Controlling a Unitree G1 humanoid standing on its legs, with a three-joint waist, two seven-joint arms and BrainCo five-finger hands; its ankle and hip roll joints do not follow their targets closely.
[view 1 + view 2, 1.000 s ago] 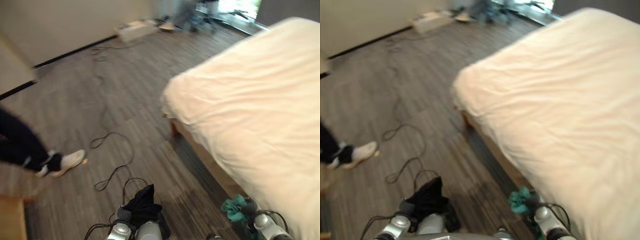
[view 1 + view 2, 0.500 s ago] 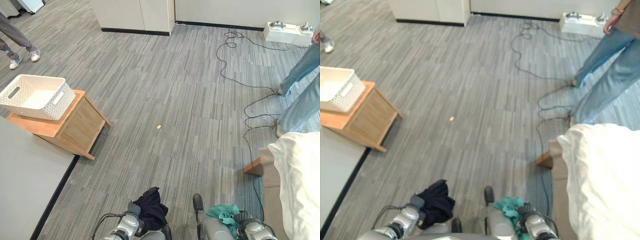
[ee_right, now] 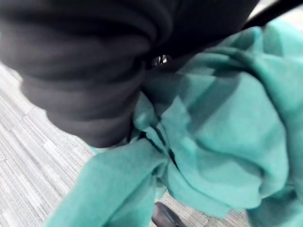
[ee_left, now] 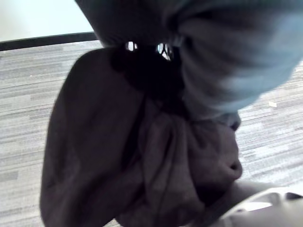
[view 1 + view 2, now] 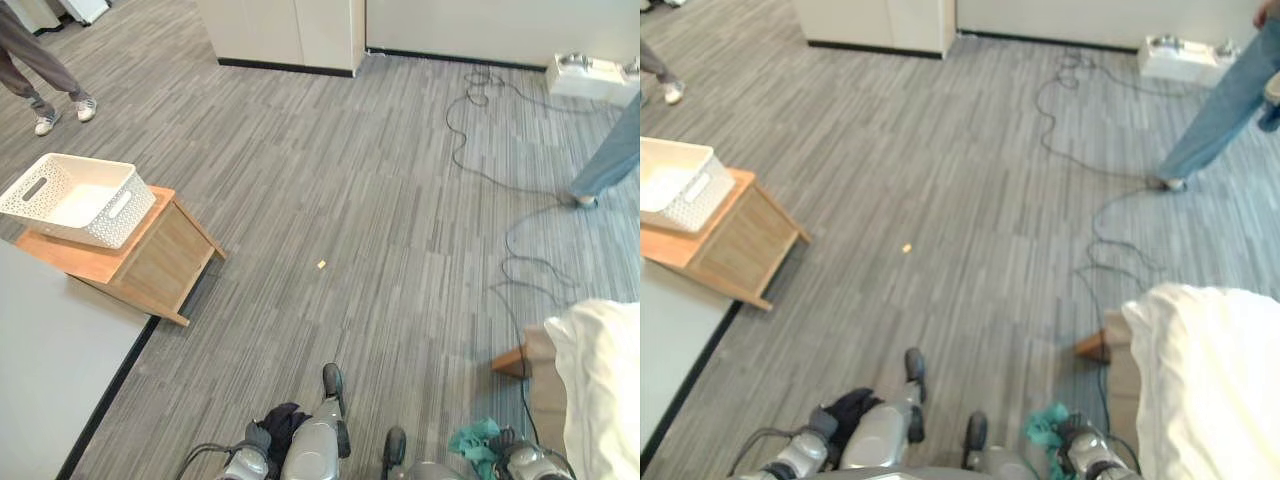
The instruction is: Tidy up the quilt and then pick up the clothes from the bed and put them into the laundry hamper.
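White hamper (image 5: 75,197) on wooden stand (image 5: 150,258), bed (image 5: 1210,380)

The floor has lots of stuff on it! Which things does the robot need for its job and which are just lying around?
For the job:
- white hamper on a wooden stand
- dark garment, bunched at the left hand
- teal garment, bunched at the right hand
- white quilt on the bed

Just lying about:
- long black cable
- small yellow scrap
- people's legs
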